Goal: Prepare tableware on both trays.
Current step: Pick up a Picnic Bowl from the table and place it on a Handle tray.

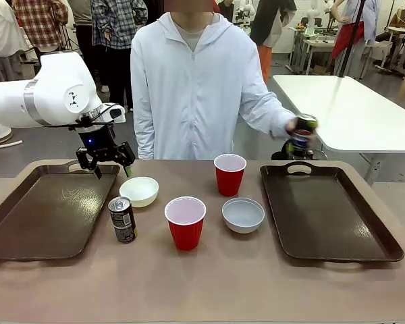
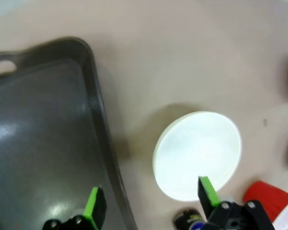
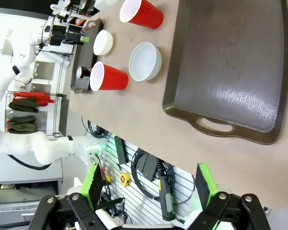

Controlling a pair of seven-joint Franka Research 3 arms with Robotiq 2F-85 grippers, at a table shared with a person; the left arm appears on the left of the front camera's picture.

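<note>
My left gripper (image 1: 111, 167) hangs open over the right rim of the left tray (image 1: 47, 209), its fingertips straddling the rim and the edge of a white bowl (image 1: 139, 191). In the left wrist view the left gripper (image 2: 151, 201) has the tray (image 2: 38, 143) on one side and the bowl (image 2: 198, 154) on the other. A dark can (image 1: 123, 219), two red cups (image 1: 185, 223) (image 1: 229, 174) and a second bowl (image 1: 243, 214) stand mid-table. The person's hand holds another can (image 1: 302, 135) beyond the bare right tray (image 1: 327, 212). My right gripper (image 3: 149, 184) is open, off the table beside the right tray (image 3: 230, 62).
The person in a white hooded top (image 1: 196, 88) stands at the far side, one arm stretched toward the right tray's handle. A white table (image 1: 351, 111) stands behind at the right. Cables and a rack (image 3: 149, 172) sit below the table edge near my right gripper.
</note>
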